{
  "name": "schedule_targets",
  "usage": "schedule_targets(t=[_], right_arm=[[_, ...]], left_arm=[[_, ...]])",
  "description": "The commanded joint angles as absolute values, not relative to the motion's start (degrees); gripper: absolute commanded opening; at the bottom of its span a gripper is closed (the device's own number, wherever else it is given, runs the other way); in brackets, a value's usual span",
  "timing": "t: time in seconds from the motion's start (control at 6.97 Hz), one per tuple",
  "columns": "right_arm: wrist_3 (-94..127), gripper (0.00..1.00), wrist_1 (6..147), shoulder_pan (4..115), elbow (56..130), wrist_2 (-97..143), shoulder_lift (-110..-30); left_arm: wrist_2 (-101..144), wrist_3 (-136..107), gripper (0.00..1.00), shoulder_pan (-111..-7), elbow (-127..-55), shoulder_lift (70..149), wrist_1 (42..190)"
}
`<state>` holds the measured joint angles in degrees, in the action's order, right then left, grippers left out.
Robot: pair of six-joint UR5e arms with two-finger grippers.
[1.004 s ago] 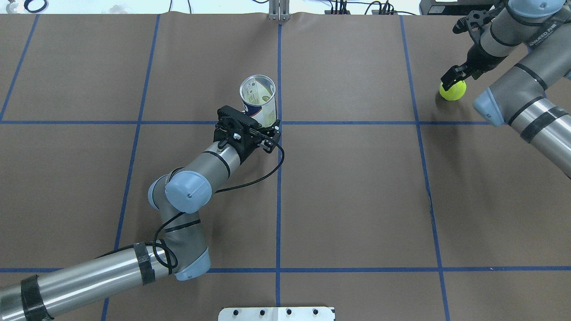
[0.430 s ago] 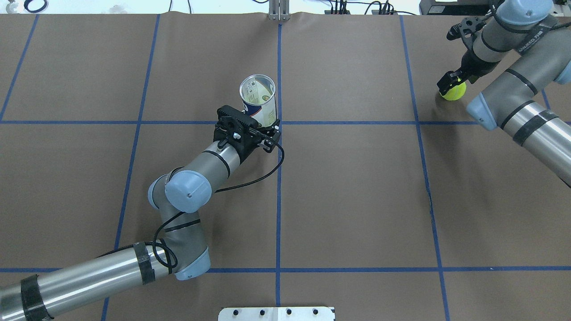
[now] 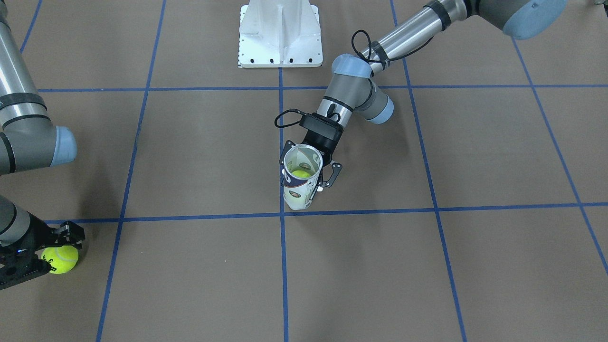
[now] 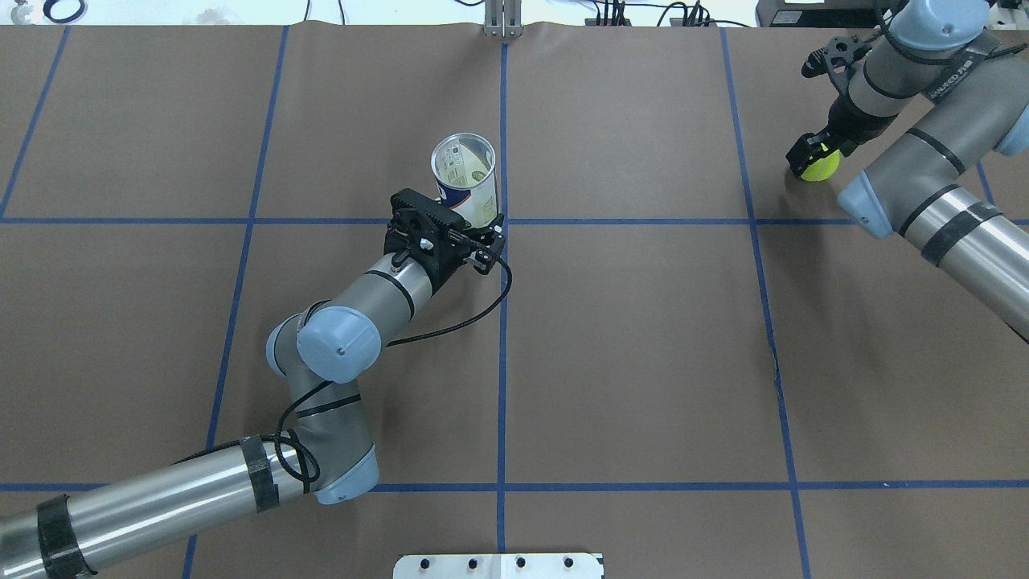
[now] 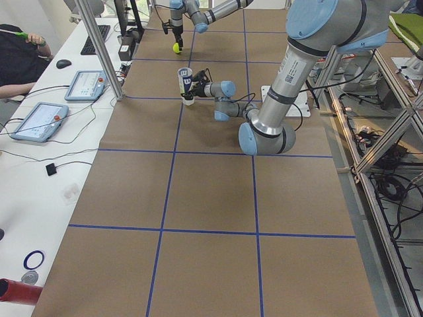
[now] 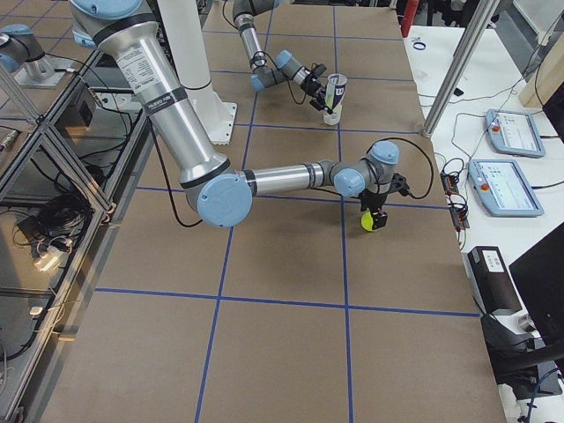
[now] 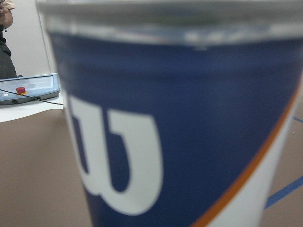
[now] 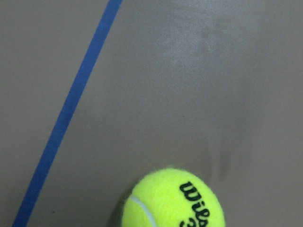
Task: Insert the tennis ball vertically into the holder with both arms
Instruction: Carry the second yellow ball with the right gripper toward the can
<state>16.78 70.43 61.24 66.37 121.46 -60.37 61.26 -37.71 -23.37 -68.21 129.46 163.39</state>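
Overhead view, change over the last second: the right gripper point(image 4: 812, 151) has shifted down and left in the upper right of the frame and come further over the tennis ball point(image 4: 821, 167), hiding more of it than before. The ball has not moved. It sits on the table point(image 4: 643, 362), and the right wrist view shows its shadow beneath it.

Front view: one finger either side of the ball, jaws about a ball's width apart. I cannot tell whether the pads are pressing yet.

The left gripper point(image 3: 309, 175) is unchanged, clamped round the holder point(image 4: 468, 183) about halfway up its body. The holder stands about upright, mouth open, at frame centre just right of the middle blue line. The first ball point(image 3: 300, 174) is visible inside it.

Judgement: pick-up is in hand and the lift has not begun. The holder is well apart from the ball, so a long carry remains.
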Motion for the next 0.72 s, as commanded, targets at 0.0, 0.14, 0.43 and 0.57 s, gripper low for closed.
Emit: schedule_targets(t=[0.0, 0.14, 0.43, 0.57], right_arm=[[17.0, 0.00, 70.5, 63.4, 66.5, 123.3, -59.2], [16.8, 0.00, 70.9, 65.7, 66.5, 127.7, -57.3], [19.7, 0.00, 78.3, 68.5, 69.8, 136.7, -51.4], [28.0, 0.00, 84.1, 67.9, 74.7, 137.6, -48.4]], left_arm=[[61.3, -37.8, 0.76, -23.4, -68.2, 129.5, 163.4], [61.3, -37.7, 0.76, -23.4, -68.2, 129.5, 163.5], [61.3, -37.7, 0.76, -23.4, -68.2, 129.3, 163.5], [61.3, -37.7, 0.76, -23.4, -68.2, 129.3, 163.5]])
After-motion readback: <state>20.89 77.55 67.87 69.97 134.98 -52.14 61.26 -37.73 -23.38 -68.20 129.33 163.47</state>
